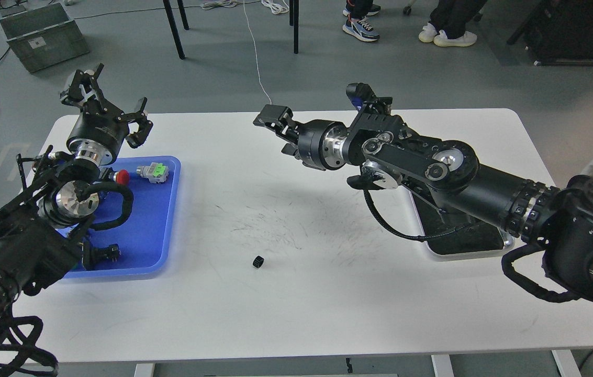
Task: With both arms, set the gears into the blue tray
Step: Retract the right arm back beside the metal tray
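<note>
A single tiny black gear (258, 261) lies on the white table (296, 314), front of centre, to the right of the blue tray (152, 241). My right gripper (278, 131) is raised well above the table toward the back centre, far from the gear, and looks open with nothing in it. My left gripper (113, 100) hovers over the tray's far left corner, claws spread open and empty. No gear shows inside the tray.
The blue tray holds a red-capped button (122, 177), a grey part with a green top (153, 172) and a small black connector (108, 252). My right arm covers most of a steel tray (463, 242) on the right. Chair legs and people's feet are beyond the table.
</note>
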Controlling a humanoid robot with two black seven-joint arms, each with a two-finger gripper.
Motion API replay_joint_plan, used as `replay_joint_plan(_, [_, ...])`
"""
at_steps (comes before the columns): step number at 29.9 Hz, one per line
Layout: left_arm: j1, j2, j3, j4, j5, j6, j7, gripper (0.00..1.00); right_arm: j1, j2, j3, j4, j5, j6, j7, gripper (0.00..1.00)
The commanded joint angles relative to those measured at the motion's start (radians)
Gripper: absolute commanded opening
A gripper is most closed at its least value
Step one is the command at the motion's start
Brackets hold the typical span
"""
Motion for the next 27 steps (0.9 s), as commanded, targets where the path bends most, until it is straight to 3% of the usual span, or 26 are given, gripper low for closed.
replay_joint_plan(1, [-0.030,-0.008,0.005,0.092,0.006,-0.013,0.002,0.98,-0.010,-0.056,0.117,0.000,0.078,0.013,-0.001,0.91])
replay_joint_plan(6, [-0.061,-0.005,0.031,0.092,0.076,-0.031,0.003,0.98,-0.082,-0.250,0.300,0.017,0.191,0.035,0.001,0.92])
replay_joint_plan(11, [-0.103,-0.010,0.170,0.083,0.182,-0.034,-0.006,0.98,-0.226,-0.373,0.510,0.049,0.274,0.133,0.004,0.92])
replay_joint_plan(16, [-0.104,0.039,0.301,-0.047,0.338,-0.040,-0.004,0.98,-0.404,-0.452,0.728,0.101,0.406,0.206,0.004,0.93])
replay_joint_plan(20, [-0.101,0.113,0.307,-0.233,0.501,0.013,0.011,0.98,-0.527,-0.480,0.808,0.085,0.532,0.280,0.007,0.93])
replay_joint_plan(24, [-0.089,0.257,0.345,-0.480,0.640,0.105,0.092,0.98,-0.650,-0.480,0.874,0.101,0.696,0.306,0.007,0.93])
replay_joint_plan(27, [-0.090,0.374,0.413,-0.625,0.784,0.119,0.114,0.98,-0.676,-0.480,0.891,0.100,0.753,0.306,0.008,0.95])
